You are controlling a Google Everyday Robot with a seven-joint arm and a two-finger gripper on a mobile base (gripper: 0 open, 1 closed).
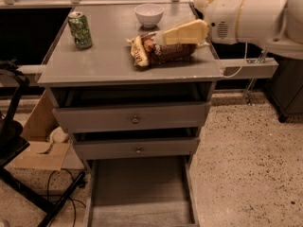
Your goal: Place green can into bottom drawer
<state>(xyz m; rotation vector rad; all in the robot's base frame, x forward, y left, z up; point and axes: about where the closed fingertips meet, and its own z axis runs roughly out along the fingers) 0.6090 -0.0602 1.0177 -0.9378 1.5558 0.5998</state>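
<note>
The green can (79, 30) stands upright at the back left of the grey cabinet top (104, 63). The bottom drawer (140, 195) is pulled out at floor level, and its flat grey floor shows with nothing in it. My gripper (174, 33) is a pale wedge at the end of the white arm (246, 18). It reaches in from the right and hovers over the brown snack bag (158, 53). It is far to the right of the can and holds nothing that I can see.
A white bowl (149, 14) sits at the back middle of the top. The two upper drawers with round knobs (135, 119) are slightly ajar. A cardboard box (40, 143) and a black stand (19, 150) are on the floor at the left.
</note>
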